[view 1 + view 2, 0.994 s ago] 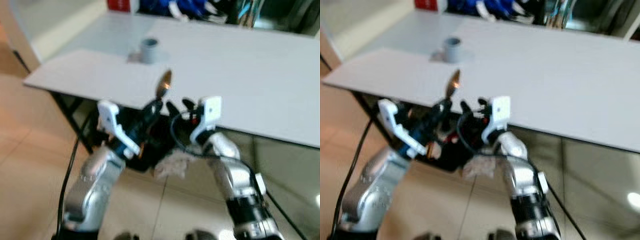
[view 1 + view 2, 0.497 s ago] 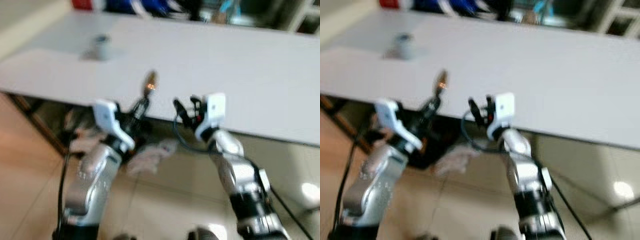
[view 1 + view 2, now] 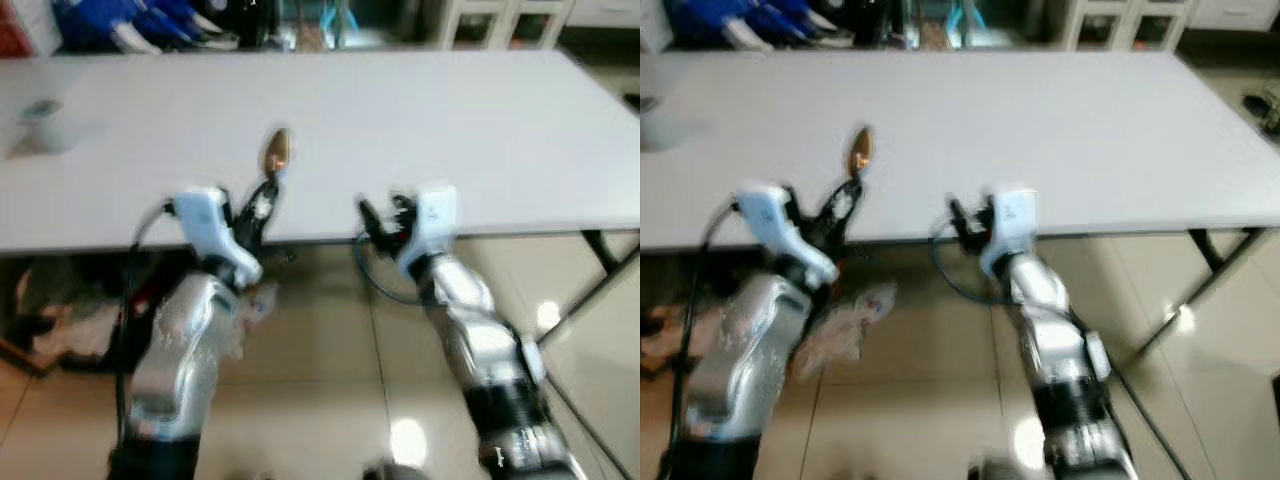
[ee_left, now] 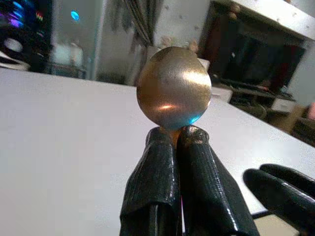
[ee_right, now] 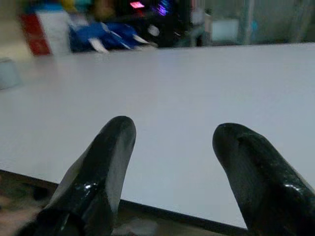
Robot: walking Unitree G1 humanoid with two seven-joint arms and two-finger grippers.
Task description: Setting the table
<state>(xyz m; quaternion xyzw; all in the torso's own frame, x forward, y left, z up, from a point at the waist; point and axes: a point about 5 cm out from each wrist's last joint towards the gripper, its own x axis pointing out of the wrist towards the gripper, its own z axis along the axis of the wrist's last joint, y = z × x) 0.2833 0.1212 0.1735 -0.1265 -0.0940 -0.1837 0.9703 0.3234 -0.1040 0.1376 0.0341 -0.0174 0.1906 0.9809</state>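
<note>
My left gripper point(image 3: 262, 197) is shut on a golden spoon point(image 3: 276, 152), gripping its neck so the bowl point(image 4: 173, 87) sticks up past the fingertips. It hovers at the near edge of the long white table point(image 3: 420, 130). My right gripper point(image 3: 378, 217) stands open at the same edge, a little to the right, with nothing between its fingers point(image 5: 106, 152). A small grey cup point(image 3: 40, 112) sits on the table at the far left.
Blue and white items point(image 3: 140, 22) lie beyond the table's far left corner. A crumpled cloth point(image 3: 70, 325) and dark clutter lie on the tiled floor under the table's left side. A table leg point(image 3: 605, 255) angles down at the right.
The whole picture has swung to the right along the table, so the camera moved; the cup now sits at the far left. The spoon stays in my left gripper, and the right stays open.
</note>
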